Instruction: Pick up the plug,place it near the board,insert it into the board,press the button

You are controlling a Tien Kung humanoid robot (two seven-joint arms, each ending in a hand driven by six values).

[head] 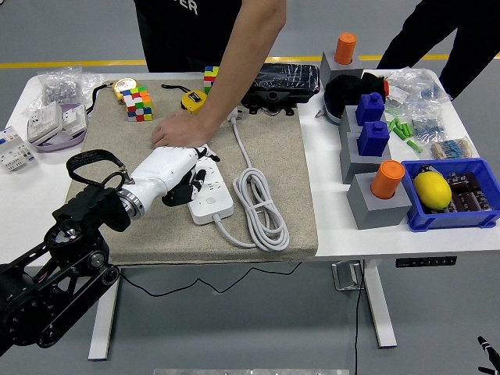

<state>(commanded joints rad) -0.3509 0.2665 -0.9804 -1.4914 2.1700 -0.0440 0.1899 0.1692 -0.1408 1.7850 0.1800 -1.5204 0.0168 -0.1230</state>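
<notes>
- Two robot hands in view, the right one just at the bottom right corner: left hand, white shell w/ black fingers, reached in from lower left on a black arm and sat over the near-left part of the white power strip.
- Its fingers were curled above the strip; whether they pinched anything couldn't be told, since the hand hid what was under it.
- Plug not visible as a separate item; hidden under the hand or already in, can't tell which.
- Strip lay lengthwise on the beige mat, its white cable coiled just beside it on the right.
- Person's hand rested flat on the mat at the strip's far end, touching or just beside the robot's hand; the forearm came down from the table's far side.
- Near that hand: yellow tape measure and colourful cube on the mat's far-left part.
- Right side of table, well apart from the strip: blue bin holding a yellow lemon-like object, and grey blocks w/ orange cylinder.
</notes>
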